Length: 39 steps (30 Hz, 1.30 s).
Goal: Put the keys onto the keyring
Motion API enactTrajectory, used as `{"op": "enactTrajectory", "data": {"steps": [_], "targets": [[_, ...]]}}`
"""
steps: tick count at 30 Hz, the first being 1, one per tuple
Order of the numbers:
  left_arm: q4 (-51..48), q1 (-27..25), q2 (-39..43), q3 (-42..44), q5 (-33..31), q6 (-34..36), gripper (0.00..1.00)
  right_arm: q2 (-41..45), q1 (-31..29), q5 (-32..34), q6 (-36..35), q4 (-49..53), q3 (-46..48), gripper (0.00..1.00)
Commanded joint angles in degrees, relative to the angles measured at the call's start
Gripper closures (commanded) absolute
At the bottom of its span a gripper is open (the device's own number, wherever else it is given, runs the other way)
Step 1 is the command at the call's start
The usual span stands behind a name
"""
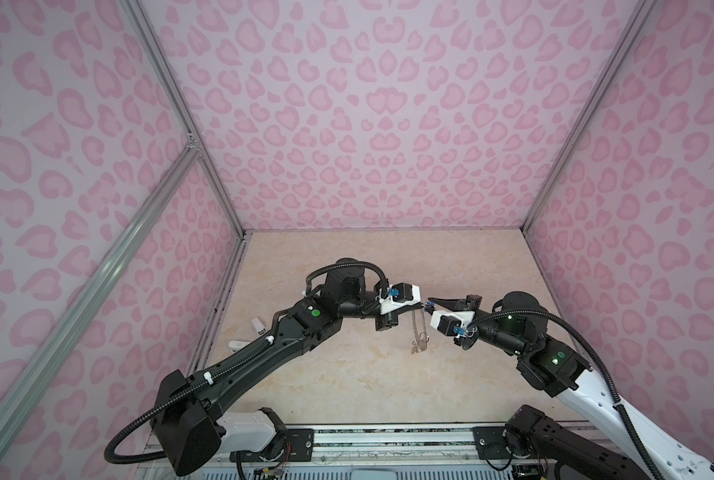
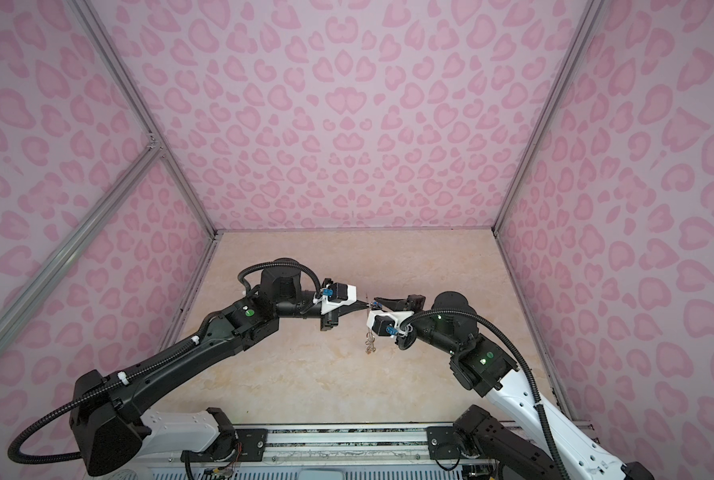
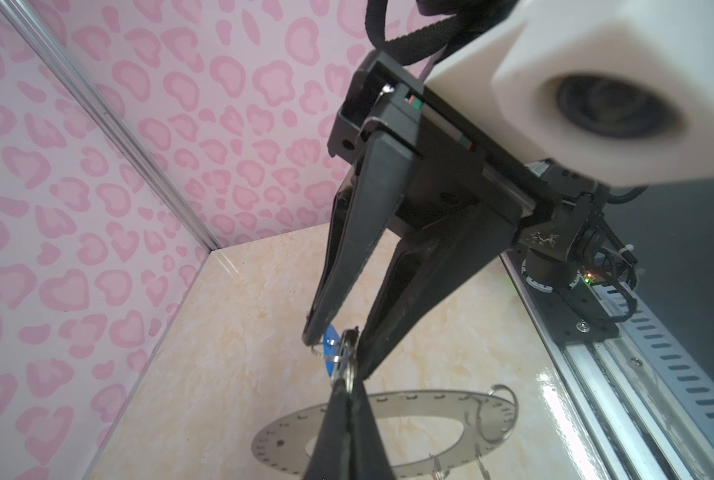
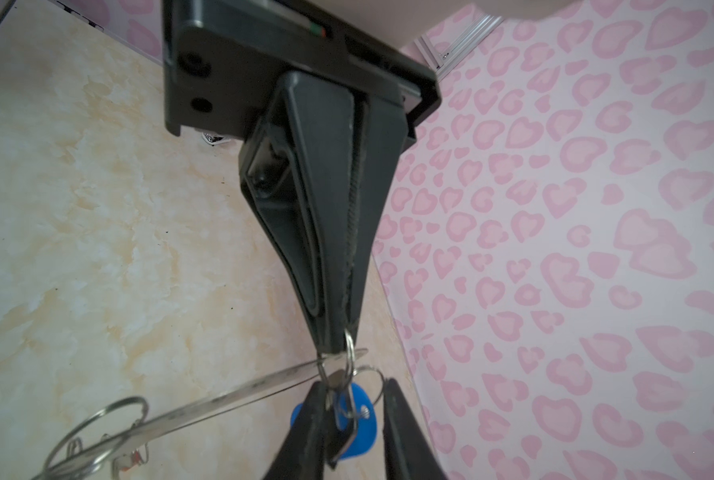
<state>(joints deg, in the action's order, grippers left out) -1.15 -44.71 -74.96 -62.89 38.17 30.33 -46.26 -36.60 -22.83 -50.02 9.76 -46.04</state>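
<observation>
In both top views the two grippers meet tip to tip above the middle of the table. My left gripper [image 3: 345,384] [image 1: 422,306] is shut on the rim of the keyring [image 3: 430,405], the flat grey disc, which hangs edge-on below it [image 1: 416,332] [image 4: 222,399]. The key with the blue tag [image 4: 363,419] [image 3: 331,349] dangles by its small split ring just under the left fingertips. My right gripper [image 4: 355,432] [image 1: 430,300] is open around that key: one finger touches it, the other stands apart. A bit of orange-red tag [image 4: 133,459] shows low on the disc, beside a larger wire ring [image 4: 97,432].
The marbled table [image 1: 347,374] is boxed in by pink patterned walls on three sides. A metal rail [image 1: 388,436] carrying both arm bases runs along the front edge. Two small white objects [image 1: 259,326] lie on the table near its left edge.
</observation>
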Motion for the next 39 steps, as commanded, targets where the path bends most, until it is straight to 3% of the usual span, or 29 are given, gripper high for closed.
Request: {"op": "enactTrajectory", "data": {"steps": [1, 7, 18, 29, 39], "targets": [[-0.3, 0.1, 1.0, -0.8, 1.8, 1.8, 0.97, -0.4, 0.1, -1.1, 1.0, 1.9, -0.5, 0.75], [-1.1, 0.1, 1.8, -0.4, 2.0, 3.7, 0.97, 0.3, 2.6, -4.4, 6.6, 0.9, 0.0, 0.69], [-0.8, 0.1, 1.9, -0.4, 2.7, 4.8, 0.97, -1.6, 4.8, -12.5, 11.2, 3.6, -0.9, 0.7], [1.0, 0.1, 2.3, 0.0, 1.9, 3.4, 0.97, -3.6, 6.4, -15.4, 13.0, 5.0, -1.7, 0.99], [6.2, 0.1, 3.6, 2.6, -1.9, 1.0, 0.97, -6.4, 6.8, -16.7, 11.7, 10.0, -4.4, 1.0]]}}
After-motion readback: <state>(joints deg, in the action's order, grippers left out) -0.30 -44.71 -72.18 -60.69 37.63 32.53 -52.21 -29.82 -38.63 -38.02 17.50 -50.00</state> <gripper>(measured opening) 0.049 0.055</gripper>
